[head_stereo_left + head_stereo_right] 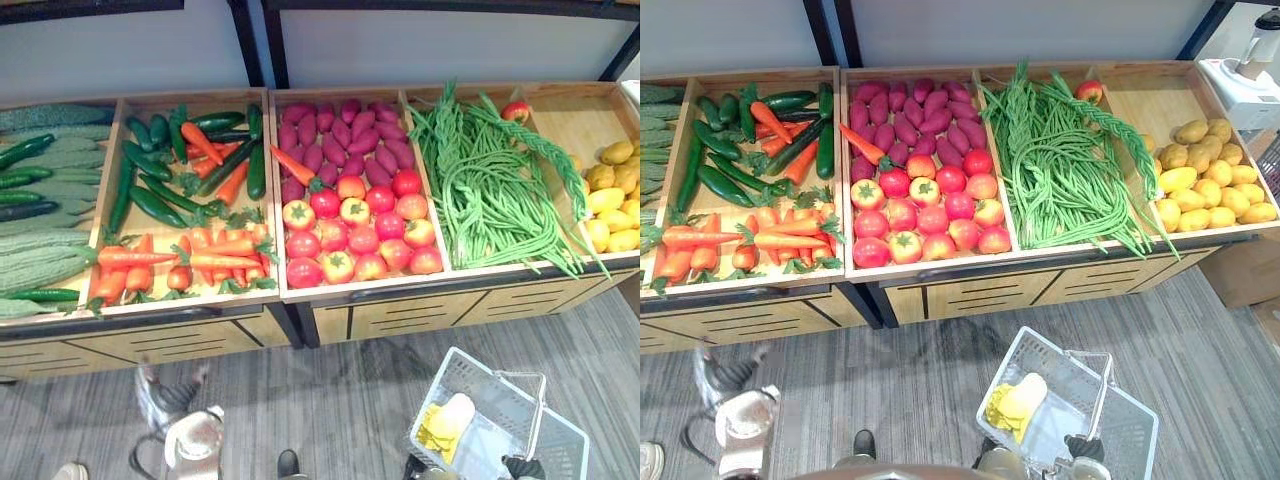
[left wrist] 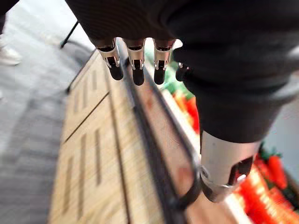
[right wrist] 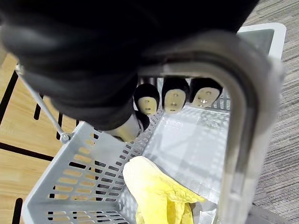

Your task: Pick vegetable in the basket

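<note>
Your right robot hand (image 3: 175, 95) has its fingers curled around the grey curved handle (image 3: 238, 121) of the pale grey perforated plastic basket (image 3: 79, 177), and the basket is directly under this hand. The pale yellow leafy vegetable (image 3: 159, 191) lies inside the basket, below the fingers of this hand and near the basket's wall. Your left robot hand (image 2: 136, 70) holds nothing. Its fingers are straight and loose, and they hang just in front of the wooden display surface (image 2: 93, 154). The orange carrots (image 1: 215, 245) lie in the compartment beyond this hand, apart from its fingers.
</note>
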Available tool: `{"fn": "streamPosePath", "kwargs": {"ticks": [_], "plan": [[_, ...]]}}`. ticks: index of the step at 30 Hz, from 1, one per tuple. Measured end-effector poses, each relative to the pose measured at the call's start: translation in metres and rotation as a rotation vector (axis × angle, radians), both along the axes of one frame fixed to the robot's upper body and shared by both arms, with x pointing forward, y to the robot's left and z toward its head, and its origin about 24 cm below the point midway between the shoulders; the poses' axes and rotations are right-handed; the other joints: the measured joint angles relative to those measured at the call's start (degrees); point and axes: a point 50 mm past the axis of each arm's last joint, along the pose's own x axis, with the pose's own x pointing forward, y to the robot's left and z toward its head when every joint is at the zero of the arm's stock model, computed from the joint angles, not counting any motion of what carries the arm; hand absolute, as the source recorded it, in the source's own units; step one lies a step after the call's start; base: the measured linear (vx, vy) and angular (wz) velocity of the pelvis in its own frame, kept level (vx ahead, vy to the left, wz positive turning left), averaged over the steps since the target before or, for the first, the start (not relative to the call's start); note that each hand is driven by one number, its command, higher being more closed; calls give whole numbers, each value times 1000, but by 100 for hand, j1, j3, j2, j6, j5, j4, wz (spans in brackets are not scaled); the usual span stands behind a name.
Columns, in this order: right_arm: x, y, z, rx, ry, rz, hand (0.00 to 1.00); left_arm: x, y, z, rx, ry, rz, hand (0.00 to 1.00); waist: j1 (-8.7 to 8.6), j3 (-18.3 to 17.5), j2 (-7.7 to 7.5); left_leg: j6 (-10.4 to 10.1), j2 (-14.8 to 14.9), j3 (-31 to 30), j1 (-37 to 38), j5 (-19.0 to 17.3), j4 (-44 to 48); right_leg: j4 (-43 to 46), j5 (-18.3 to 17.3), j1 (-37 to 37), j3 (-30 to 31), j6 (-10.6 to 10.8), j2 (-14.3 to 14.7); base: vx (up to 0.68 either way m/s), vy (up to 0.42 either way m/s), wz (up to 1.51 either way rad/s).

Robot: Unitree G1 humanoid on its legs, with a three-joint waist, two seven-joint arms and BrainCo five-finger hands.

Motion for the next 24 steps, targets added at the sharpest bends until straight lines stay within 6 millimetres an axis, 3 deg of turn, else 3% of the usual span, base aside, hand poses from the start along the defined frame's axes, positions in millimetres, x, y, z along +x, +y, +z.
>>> {"fn": "streamPosePath", "kwargs": {"ticks": [1,3,5,9,15,24], "plan": [[0,0,0,0,1,0,100,4,2,9,24,-37,6,0,0,-5,-7,0,-2,5,1,0,5,0,1,0,4,0,-3,0,0,0],[-2,0,0,-1,6,0,100,15,0,48,155,-195,4,0,1,-17,-26,6,-5,22,0,-4,17,-5,13,-8,25,-5,-5,-8,-2,-2],[-2,-1,0,-6,3,-1,100,22,0,63,250,-227,-34,0,-15,-25,-7,39,-8,60,-1,-25,49,-43,54,-15,74,9,1,-22,-5,-13],[1,-1,1,-12,-1,19,100,31,14,73,332,-210,-64,0,-47,-33,4,88,-38,234,-5,-57,95,-213,215,-49,249,-3,17,-37,1,-22],[11,-9,7,-50,-21,104,100,45,44,85,543,-13,-271,0,-148,-27,10,153,-82,475,-150,-104,207,-309,385,-298,526,-17,6,-42,-1,-21],[27,-24,19,-110,-72,154,100,89,40,115,773,184,-590,0,-169,331,49,149,-86,548,-460,-92,299,-351,525,-660,688,-52,18,-36,-17,-8]]}}
